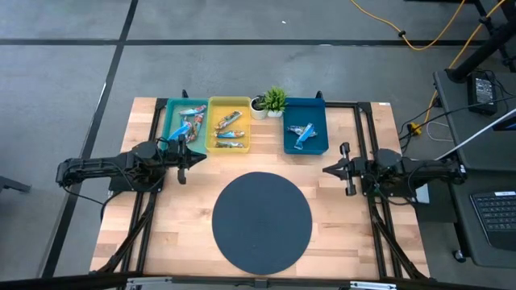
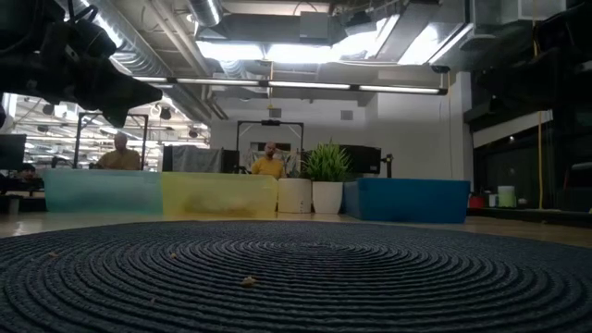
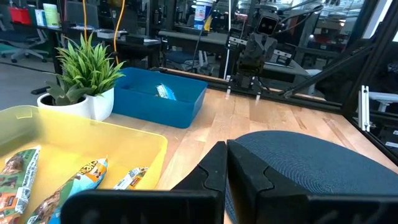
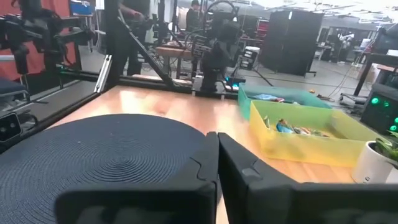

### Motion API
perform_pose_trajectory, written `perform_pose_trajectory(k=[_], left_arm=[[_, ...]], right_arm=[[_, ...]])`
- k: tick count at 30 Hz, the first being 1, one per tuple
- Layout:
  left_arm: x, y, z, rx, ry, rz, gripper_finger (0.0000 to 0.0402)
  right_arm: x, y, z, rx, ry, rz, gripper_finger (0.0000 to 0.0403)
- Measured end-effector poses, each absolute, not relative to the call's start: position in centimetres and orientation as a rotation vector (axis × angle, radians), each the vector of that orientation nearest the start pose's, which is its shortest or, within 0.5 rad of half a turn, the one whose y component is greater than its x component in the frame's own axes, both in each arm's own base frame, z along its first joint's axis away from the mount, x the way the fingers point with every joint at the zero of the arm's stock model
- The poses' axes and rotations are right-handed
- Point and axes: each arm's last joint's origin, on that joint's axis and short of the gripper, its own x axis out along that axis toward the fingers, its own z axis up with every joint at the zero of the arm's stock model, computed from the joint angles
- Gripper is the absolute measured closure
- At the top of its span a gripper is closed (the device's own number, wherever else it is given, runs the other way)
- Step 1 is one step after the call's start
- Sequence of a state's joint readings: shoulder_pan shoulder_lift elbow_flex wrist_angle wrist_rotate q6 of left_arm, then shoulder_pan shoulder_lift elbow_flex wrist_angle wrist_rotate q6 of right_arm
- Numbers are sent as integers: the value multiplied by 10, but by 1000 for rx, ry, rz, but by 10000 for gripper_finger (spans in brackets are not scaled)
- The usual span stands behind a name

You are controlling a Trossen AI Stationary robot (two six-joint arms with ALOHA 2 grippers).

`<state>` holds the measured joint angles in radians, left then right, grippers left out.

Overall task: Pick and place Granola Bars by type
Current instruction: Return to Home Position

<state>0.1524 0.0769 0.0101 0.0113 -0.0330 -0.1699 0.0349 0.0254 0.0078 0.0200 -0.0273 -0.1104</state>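
Granola bars lie sorted in three bins along the table's far side. The teal bin (image 1: 171, 121) holds blue bars (image 1: 185, 127). The yellow bin (image 1: 229, 123) holds several mixed-colour bars (image 3: 87, 177). The blue bin (image 1: 305, 129) holds blue bars (image 1: 300, 134). My left gripper (image 1: 197, 158) (image 3: 225, 149) hovers shut and empty by the near edge of the teal and yellow bins. My right gripper (image 1: 326, 169) (image 4: 217, 140) is also shut and empty, near the blue bin's near right corner. The two grippers point at each other.
A round dark woven mat (image 1: 261, 223) covers the table's middle toward the near edge, between the arms. A small potted plant (image 1: 274, 101) stands between the yellow and blue bins. Black rails run along the table's left and right sides. People show in the room beyond.
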Motion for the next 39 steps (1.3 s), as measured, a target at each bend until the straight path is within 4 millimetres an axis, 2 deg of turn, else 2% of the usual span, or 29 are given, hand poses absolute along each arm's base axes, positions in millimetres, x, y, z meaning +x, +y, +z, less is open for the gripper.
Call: perform_pose_trajectory(k=[4, 11, 39], left_arm=[[100, 16, 162, -173, 40, 190, 394], [100, 16, 162, -173, 40, 190, 397], [100, 16, 162, -173, 40, 190, 398]], right_arm=[[99, 4, 166, -102, -6, 62, 383], [99, 4, 166, 48, -1, 62, 381], [99, 4, 166, 45, -2, 62, 387]])
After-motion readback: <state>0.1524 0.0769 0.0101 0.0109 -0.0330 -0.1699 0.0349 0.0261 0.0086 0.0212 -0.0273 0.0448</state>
